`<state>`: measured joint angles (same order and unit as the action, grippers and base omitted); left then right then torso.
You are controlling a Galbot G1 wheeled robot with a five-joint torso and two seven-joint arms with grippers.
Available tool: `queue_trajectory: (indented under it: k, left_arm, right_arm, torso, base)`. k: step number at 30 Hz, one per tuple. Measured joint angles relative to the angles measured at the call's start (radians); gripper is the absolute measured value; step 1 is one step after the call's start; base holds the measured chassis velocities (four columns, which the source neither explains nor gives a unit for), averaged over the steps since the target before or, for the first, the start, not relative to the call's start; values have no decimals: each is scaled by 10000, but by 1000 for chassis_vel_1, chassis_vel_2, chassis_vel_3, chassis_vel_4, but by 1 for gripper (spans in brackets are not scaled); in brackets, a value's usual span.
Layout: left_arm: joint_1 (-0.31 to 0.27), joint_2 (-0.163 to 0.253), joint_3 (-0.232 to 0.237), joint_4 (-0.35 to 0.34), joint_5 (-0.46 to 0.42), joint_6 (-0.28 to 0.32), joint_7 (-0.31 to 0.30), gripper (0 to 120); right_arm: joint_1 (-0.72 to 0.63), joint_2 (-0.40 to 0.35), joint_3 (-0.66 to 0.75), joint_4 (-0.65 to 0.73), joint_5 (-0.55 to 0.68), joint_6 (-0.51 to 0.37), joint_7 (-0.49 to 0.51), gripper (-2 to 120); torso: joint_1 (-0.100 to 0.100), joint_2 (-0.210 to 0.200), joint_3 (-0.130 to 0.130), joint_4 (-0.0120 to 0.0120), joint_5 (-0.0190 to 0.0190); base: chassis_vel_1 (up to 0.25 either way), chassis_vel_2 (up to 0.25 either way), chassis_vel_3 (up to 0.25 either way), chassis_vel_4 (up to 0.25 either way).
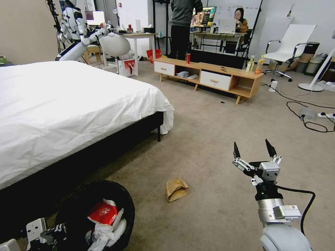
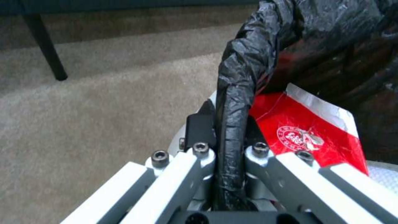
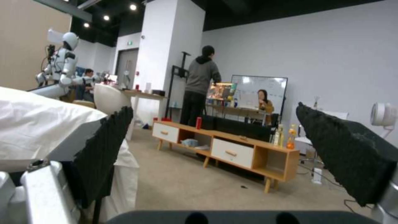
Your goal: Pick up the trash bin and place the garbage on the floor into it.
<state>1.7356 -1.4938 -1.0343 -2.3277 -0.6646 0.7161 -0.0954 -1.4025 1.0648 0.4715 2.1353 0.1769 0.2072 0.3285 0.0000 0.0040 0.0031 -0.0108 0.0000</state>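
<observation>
Two grippers are in play: the left gripper [image 2: 228, 149] has its jaws clamped on the bag-wrapped rim of the trash bin [image 1: 120, 195], one finger outside the rim and one inside, holding the bin low beside the bed [image 1: 69, 104]. Just past those jaws, inside the bin, lie a flat red snack packet [image 2: 307, 133] and crumpled white tissues [image 1: 104, 232]. The right gripper [image 1: 253, 150] hangs in the air above the carpet [image 1: 216, 132], its jaws spread wide apart with nothing between them, pointing toward the far wooden bench [image 3: 232, 146]. A crumpled brown paper bag [image 1: 176, 188] lies on the carpet between the two grippers, below and to the left of the right jaws and apart from them.
</observation>
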Motion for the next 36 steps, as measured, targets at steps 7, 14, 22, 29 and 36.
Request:
queue_trajectory:
  k: [7,14,22,29,36]
  left_arm:
    - [8,12,-21,0,-22,-1,6,3]
    - [1,1,-18,23,-22,-7,11,3]
    - [-38,-39,35,51,17,-11,23,3]
    - [-29,-54,35,51,36,-11,32,3]
    - [-40,-53,23,59,46,-11,39,3]
  right_arm:
    - [23,37,-20,-46,-21,7,-3,100]
    - [38,40,-58,-111,-40,61,-12,100]
    - [-39,-138,-789,-147,103,230,-278,100]
    - [89,-123,-1274,-272,191,238,-321,100]
    - [124,-90,-1598,-325,240,239,-341,100]
  torso:
    - [1,0,3,-2,1]
    - [1,-1,2,3,2]
    - [0,0,0,-2,1]
    - [0,0,0,2,0]
    - [0,1,0,1,0]
  base:
    - [-167,165,161,-169]
    - [-142,153,161,-175]
    - [-65,59,58,-68]
    - [0,0,0,0]
    - [0,0,0,0]
